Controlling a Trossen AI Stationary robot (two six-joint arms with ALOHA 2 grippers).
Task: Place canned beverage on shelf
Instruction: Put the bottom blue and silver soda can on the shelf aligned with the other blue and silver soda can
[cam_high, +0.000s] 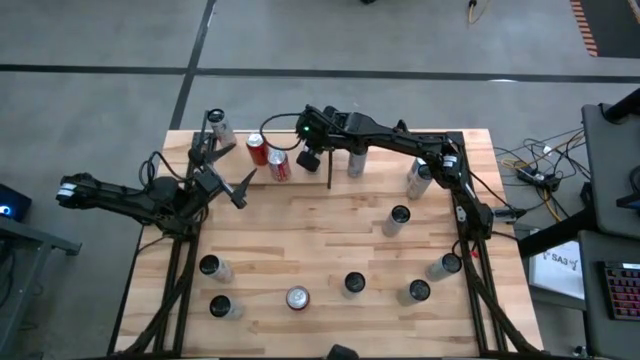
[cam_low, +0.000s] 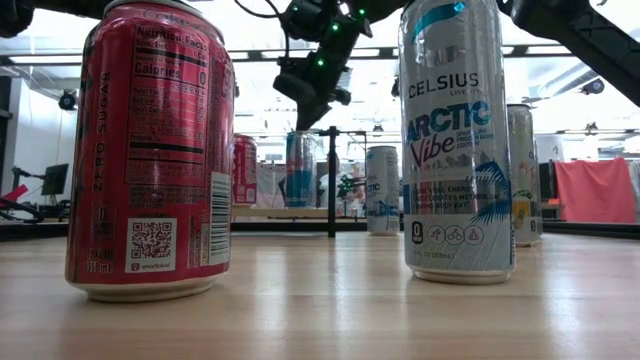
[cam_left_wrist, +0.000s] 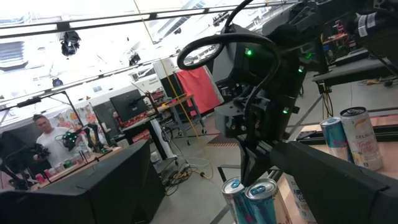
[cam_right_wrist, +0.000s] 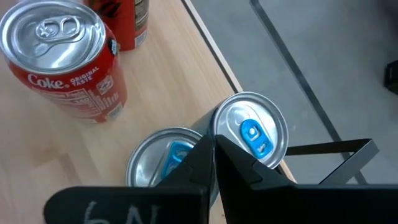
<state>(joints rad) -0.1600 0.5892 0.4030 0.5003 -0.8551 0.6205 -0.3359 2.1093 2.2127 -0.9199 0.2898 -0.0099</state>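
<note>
The right pincer (cam_right_wrist: 214, 155) is seen pressed together with nothing pinched, at the tops of two blue-tabbed cans (cam_right_wrist: 249, 134) that stand side by side near the bench's twelve o'clock edge. In the high view the same pincer (cam_high: 310, 157) hangs just beside a pair of red cans (cam_high: 268, 158), one of which reads as a cola can (cam_right_wrist: 62, 59) from the wrist camera. The left pincer (cam_high: 222, 170) is held spread wide and empty toward ten o'clock, raised above the bench (cam_high: 330, 240).

The shelf is under the two blue-tabbed cans; a black upright rod (cam_low: 331, 180) at twelve o'clock may belong to it. More cans are scattered from three to seven o'clock, among them a tall silver can (cam_low: 455, 140) and a large red can (cam_low: 150, 150) close to the low camera.

The step in hand is judged to be the nudging of the two blue-tabbed cans into place on the shelf, with no can grasped. Next, the right pincer would need to finish nudging and withdraw without either can being knocked.
</note>
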